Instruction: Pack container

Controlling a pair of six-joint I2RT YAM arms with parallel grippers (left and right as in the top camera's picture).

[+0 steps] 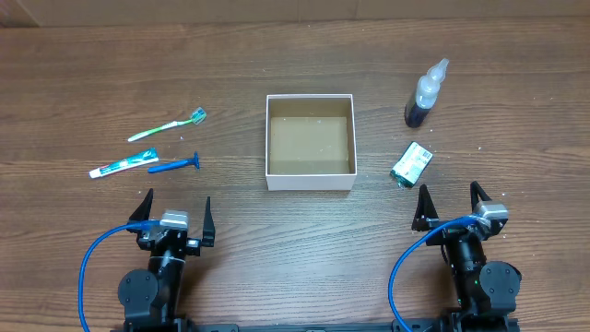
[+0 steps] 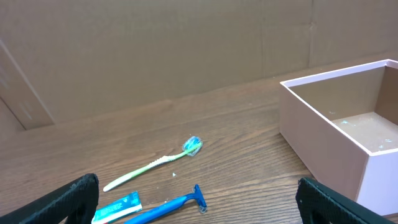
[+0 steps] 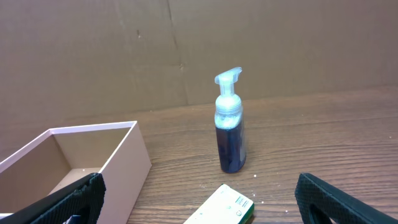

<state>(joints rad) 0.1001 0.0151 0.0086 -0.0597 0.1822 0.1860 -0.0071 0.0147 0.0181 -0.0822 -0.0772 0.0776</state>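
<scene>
The container is a square white-walled box with a brown inside, open-topped and empty, at the table's middle; it shows in the left wrist view and the right wrist view. Left of it lie a green toothbrush, a toothpaste tube and a blue razor. Right of it stand a dark pump bottle and a green-white soap box. My left gripper and right gripper are open and empty near the front edge.
A brown cardboard wall stands behind the table. Blue cables loop beside each arm base at the front.
</scene>
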